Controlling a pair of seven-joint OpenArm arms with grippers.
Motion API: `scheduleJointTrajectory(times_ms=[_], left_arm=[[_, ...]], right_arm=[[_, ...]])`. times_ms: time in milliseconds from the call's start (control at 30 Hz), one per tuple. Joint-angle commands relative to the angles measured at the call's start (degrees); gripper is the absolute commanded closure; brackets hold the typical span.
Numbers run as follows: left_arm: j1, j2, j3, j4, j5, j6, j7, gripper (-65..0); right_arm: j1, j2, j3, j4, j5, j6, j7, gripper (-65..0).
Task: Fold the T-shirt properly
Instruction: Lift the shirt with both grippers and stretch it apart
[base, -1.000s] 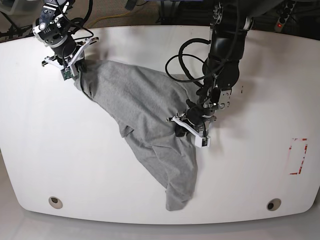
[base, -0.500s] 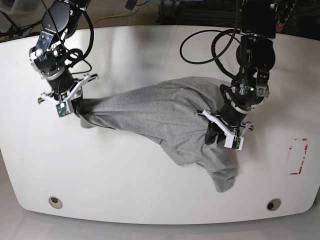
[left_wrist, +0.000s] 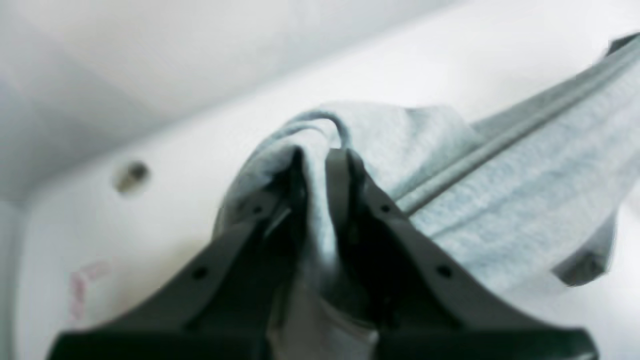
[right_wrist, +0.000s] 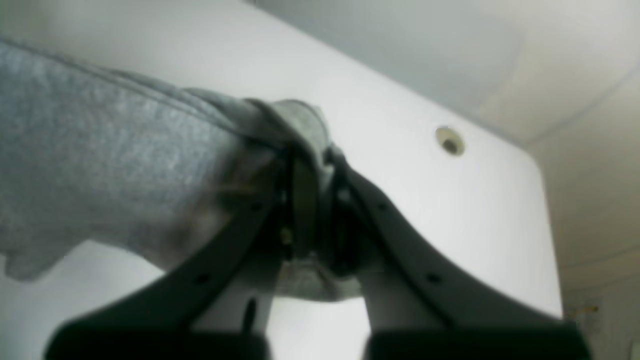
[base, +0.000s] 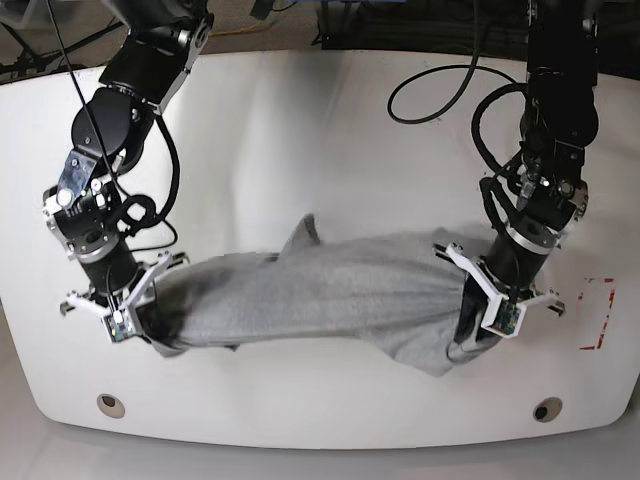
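T-shirt (base: 320, 295), grey: I am clamping it in both my left gripper (base: 492, 305) and right gripper (base: 128, 310), jaws pinched on cloth, pulling evenly to spread it flat.

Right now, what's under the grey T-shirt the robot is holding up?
Under the T-shirt is the white table. The left gripper and right gripper pinch its two ends. Whatever lies on the table beneath the cloth is covered, so I can't tell.

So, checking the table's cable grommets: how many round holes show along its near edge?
2: one hole near the table's front left corner, the other hole near the front right corner. The T-shirt hides no others.
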Motion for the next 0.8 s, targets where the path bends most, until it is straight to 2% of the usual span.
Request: scheduleJointTrajectory(times_ms=[0,167,300,467,600,767], left_arm=[[-3.5,-0.4,-3.1,1.8,1.6,1.2,1.4,-0.1],[-10.0,-0.4,-5.2,1.9,1.4,1.2,6.9,-0.1],[-14.6,-0.7,-6.7,2.0,1.4,1.2,8.6,-0.1],[-18.8,-0.9,-8.4,1.9,1.5,1.1,10.4,-0.3],[-18.7,-1.6,-7.9,1.9,1.5,1.1,11.7,-0.3],[-14.5,-1.5,-7.5,1.9,1.6,-4.1,14.5,-0.3]], right_arm=[[4.1,2.6,-2.1,-0.2,-0.3,-1.0,1.0,0.0],[10.2,5.2,-7.4,-0.4,-0.3,-1.0,0.9,0.0],[15.0,6.0,-9.5,-0.1,-1.1,-1.0,0.6,0.0],[19.2,6.6,-11.2,2.1,-4.5,-1.0,-2.8,0.0],[18.0,6.5,-11.3,3.9,-5.0,-1.0,-3.3,0.0],[11.3,6.4,-11.2,4.5,-5.0,-1.0,-3.5,0.0]])
